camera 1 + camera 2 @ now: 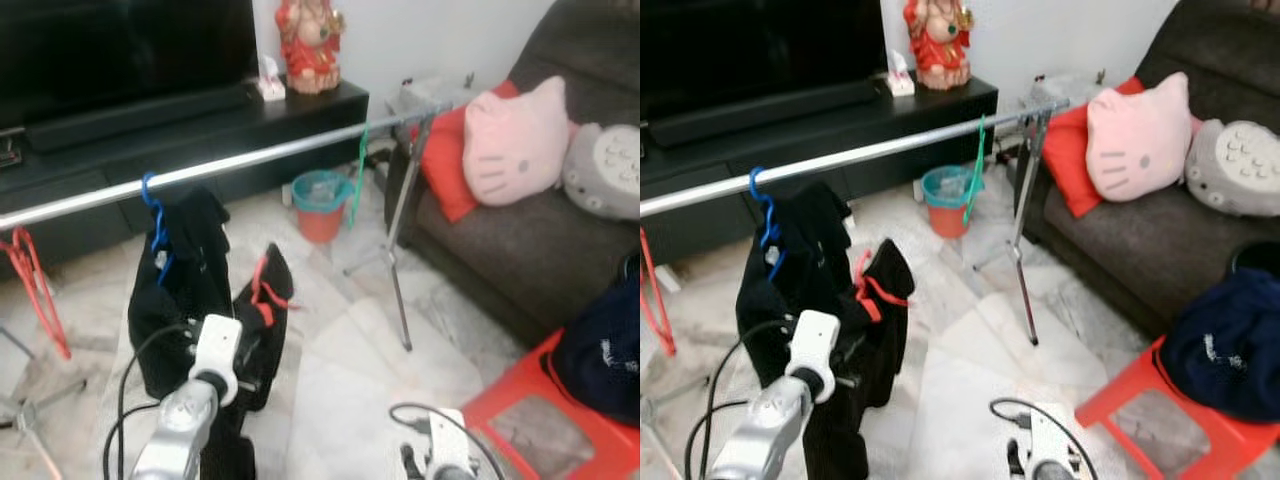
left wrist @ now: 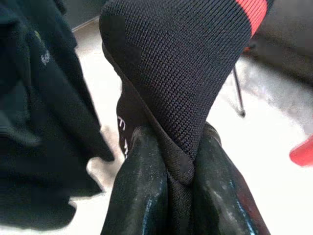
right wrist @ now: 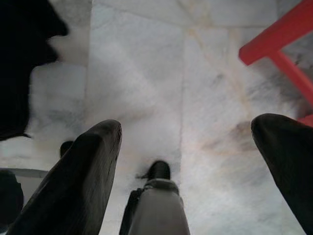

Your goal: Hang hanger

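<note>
The left hand [image 2: 178, 166] is closed on a fold of black cloth with a red edge. This is the black garment [image 1: 262, 310] that sits on a red hanger [image 1: 262, 290], held up in front of the robot, below the long metal rail [image 1: 250, 158] and not yet hooked on it. Just beside it another dark garment [image 1: 185, 280] already hangs from the rail on a blue hanger [image 1: 155, 225]. Further along the rail there is a green hanger [image 1: 357, 170], and a red one [image 1: 35, 290] near its left end.

The right hand [image 3: 186, 161] is low, above the marble floor [image 3: 161, 73], with its fingers wide apart and nothing between them. A red stool [image 1: 560, 410] with dark clothes on it stands to the right.

I think the load is light, but it is soft and will swing. The cloth can slip over the hanger if it is pulled. The hanger itself is stiff, so a better place to hold is probably the neck just under the hook, which I cannot see clearly here.
</note>
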{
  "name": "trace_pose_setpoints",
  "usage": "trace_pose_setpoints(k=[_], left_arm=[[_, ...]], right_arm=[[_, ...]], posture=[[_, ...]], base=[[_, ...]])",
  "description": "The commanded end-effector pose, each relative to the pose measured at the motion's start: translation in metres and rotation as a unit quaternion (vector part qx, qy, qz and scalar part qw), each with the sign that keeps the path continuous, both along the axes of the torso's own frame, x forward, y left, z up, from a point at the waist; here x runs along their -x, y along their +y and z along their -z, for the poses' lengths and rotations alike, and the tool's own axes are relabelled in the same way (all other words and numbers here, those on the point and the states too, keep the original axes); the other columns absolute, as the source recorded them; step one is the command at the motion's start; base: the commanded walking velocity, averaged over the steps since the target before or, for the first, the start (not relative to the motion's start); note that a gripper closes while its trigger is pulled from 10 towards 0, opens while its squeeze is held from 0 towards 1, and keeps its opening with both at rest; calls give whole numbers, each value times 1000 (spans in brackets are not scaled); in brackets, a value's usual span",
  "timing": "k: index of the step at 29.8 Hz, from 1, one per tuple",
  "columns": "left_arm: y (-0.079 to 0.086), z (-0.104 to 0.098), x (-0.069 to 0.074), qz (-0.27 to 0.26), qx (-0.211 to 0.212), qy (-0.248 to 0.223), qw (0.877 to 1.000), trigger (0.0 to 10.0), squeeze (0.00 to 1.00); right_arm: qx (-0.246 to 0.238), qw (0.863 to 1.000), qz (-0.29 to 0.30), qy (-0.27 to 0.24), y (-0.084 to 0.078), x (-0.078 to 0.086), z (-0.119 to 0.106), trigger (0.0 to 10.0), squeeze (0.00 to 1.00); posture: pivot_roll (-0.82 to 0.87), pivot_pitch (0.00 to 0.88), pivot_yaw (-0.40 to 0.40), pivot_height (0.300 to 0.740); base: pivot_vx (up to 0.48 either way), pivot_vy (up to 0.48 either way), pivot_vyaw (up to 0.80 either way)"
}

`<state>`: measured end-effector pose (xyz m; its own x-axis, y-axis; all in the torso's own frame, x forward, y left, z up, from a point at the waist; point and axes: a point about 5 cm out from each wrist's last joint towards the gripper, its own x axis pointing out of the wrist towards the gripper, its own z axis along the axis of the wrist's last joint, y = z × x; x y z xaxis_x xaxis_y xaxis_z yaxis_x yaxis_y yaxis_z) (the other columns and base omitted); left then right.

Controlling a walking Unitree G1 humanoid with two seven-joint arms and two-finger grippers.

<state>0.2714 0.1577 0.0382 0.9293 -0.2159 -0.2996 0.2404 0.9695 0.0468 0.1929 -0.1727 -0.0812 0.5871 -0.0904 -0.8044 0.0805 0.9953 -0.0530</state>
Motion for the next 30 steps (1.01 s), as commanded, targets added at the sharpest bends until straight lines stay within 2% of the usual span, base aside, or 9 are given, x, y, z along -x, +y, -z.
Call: trace_pose_setpoints(k=[1,17,26,30], left_arm=[[-6,-6,-3,7,11,-14,1000,10000,0],[-9,-8,-5,9,16,-17,1000,10000,0],[-8,-7,-5,3,14,-17,1000,10000,0],[-10,-7,-4,4,15,-15,1000,10000,0]], right_arm=[[6,1000,2,11,-4,6,3,10000,0],[11,1000,-19,17,-4,5,3,10000,0],[15,999,-24,19,-5,5,2,10000,0],[13,999,-23,19,-5,5,3,10000,0]], posture=[[49,0,10,740],[48,0,7,740],[50,0,2,740],[50,0,-1,740]], base=[[-315,0,0],[-317,0,0],[-320,0,753],[-326,0,0]])
